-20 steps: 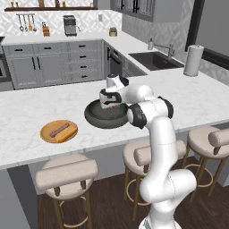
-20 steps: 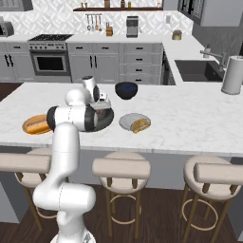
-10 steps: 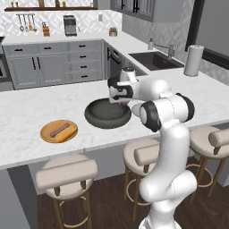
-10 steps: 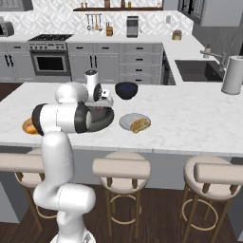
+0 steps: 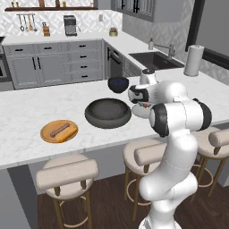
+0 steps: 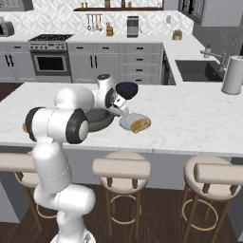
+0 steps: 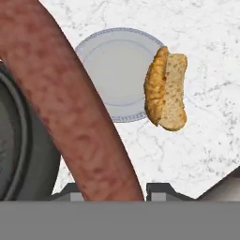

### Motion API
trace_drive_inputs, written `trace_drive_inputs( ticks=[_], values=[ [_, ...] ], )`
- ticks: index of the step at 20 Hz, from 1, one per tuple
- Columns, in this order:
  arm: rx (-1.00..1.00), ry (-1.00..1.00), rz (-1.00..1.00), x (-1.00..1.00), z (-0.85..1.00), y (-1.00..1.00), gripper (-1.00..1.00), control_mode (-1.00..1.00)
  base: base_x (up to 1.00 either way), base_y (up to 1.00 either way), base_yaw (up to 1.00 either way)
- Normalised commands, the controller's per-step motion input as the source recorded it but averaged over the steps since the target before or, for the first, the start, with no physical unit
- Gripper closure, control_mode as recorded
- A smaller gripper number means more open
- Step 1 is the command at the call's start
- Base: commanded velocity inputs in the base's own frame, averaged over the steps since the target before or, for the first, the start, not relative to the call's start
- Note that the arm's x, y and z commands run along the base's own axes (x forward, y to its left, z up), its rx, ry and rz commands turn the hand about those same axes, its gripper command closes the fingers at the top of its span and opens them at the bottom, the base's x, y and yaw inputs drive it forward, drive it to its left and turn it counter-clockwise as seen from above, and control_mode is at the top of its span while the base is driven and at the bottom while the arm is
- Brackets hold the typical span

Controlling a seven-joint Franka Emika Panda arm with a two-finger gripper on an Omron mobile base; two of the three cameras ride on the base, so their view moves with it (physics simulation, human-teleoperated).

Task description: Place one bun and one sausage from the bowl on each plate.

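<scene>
Gripper [image 7: 110, 194] clamped on a reddish-brown sausage [image 7: 61, 103] running up and away from the fingertips. Pale grey plate [image 7: 117, 61] ahead of the hand, bun [image 7: 165, 91] overhanging its right edge. Sausage likely light, firm, slick and prone to rolling; mid-length hold suits. No readable writing.

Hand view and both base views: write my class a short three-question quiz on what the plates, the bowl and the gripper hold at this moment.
1. True or false: the sausage in the gripper already lies on the grey plate.
2. Where does the bun sit on the grey plate? A centred, B hanging over its rim, C beside it untouched.
3. What lies on the wooden plate?

Key: 1 false, it is held above the counter near the bowl. 2 B. 3 a sausage in a bun.
</scene>
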Motion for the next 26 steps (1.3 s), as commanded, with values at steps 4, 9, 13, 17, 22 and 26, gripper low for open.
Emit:
trace_drive_inputs(
  ticks=[4, 9, 13, 17, 22, 26],
  values=[
    [0.04, 0.1, -0.21, 0.32, -0.26, -0.44, 1.0, -1.0, 0.0, 0.0, 0.0],
    [-0.06, 0.0, 0.0, 0.86, -0.63, -0.17, 1.0, -1.0, 0.0, 0.0, 0.0],
    [-0.03, 0.0, 0.0, 0.95, -0.71, -0.28, 1.0, -1.0, 0.0, 0.0, 0.0],
    [0.0, 0.0, 0.0, 0.6, -0.3, -0.27, -1.0, -1.0, 0.0, 0.0, 0.0],
    [0.0, 0.0, 0.0, 0.0, 0.07, 0.0, -1.0, -1.0, 0.0, 0.0, 0.0],
    [0.01, 0.0, 0.0, -0.4, 0.08, 0.06, -1.0, -1.0, 0.0, 0.0, 0.0]
  ],
)
